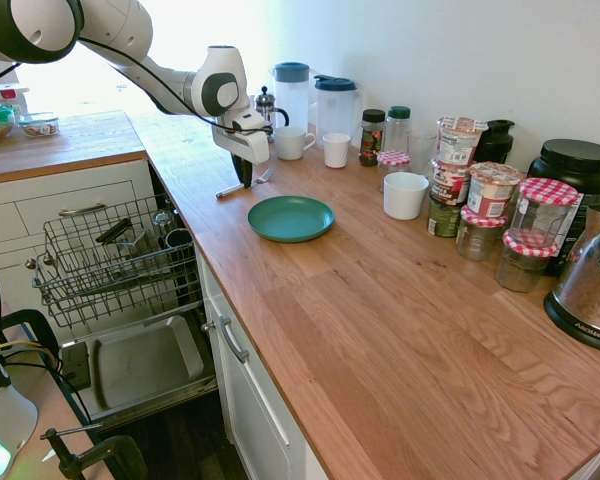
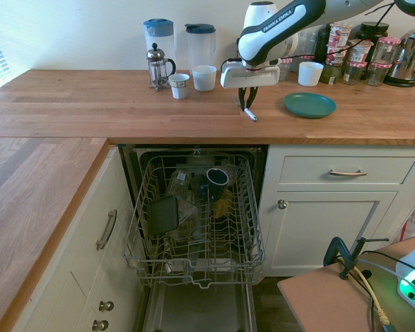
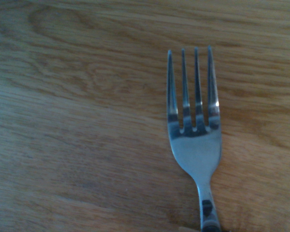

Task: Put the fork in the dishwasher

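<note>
1st ext view: gripper point(image 1: 243, 178) pointing straight down over the wooden counter point(image 1: 380, 300), fingers drawn narrow around the fork point(image 1: 242, 184), which is lying flat on the wood just beside the teal plate point(image 1: 290, 218); handle end sticking out toward the counter edge. Can't tell if the pads are actually pressing the metal yet. Dishwasher point(image 1: 120, 290) standing open below, rack pulled out, door down.

2nd ext view: gripper point(image 2: 247, 105) sitting low on the fork point(image 2: 248, 113), fingers close together around it. Teal plate point(image 2: 309, 105) near, not touching. Dishwasher point(image 2: 194, 228) rack holding a dark mug point(image 2: 216, 182).

Wrist view: fork point(image 3: 195, 130) lying on wood grain, four tines showing, handle running off the frame edge.
</note>
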### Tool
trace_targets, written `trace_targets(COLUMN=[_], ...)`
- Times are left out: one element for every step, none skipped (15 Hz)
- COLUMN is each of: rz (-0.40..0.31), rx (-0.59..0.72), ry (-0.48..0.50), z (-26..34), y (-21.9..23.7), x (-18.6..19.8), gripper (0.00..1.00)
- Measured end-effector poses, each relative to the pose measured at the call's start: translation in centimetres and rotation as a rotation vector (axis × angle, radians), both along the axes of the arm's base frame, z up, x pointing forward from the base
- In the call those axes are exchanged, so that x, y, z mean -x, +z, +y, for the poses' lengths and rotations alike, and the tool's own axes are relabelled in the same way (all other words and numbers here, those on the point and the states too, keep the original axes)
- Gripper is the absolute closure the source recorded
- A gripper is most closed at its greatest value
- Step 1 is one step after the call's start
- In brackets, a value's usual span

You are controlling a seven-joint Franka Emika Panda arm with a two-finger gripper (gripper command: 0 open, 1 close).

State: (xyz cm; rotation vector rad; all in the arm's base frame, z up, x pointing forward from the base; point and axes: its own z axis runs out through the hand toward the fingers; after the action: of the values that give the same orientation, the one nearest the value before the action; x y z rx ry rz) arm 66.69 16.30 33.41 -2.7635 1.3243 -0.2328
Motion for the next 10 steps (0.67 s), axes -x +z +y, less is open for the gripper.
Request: trace_targets(rz=[-0.003,-0.010,-0.027,-0.045,-0.055,-0.058,-0.053,-0.049,-0.052,-0.058], rx=[-0.005,-0.013,-0.025,-0.043,-0.063,-0.075,-0.082,-0.090,-0.099,-0.107], ry=[-0.002,-0.007,-0.017,-0.042,-0.078,-0.116,-0.151,-0.181,-0.205,-0.222], z=[0.1,0.1,0.0,-0.3,-0.6,-1.1,-1.2,-1.1,-0.6,0.0], y=[0.1,0.1,0.1,0.2,0.2,0.2,0.3,0.9,2.0,3.3], x=[0.0,-0.1,-0.1,-0.1,0.2,0.7,1.6,2.7,4.1,5.5], gripper=[1.00,1.00,1.00,1.00,1.00,1.00,1.00,1.00,1.00,1.00])
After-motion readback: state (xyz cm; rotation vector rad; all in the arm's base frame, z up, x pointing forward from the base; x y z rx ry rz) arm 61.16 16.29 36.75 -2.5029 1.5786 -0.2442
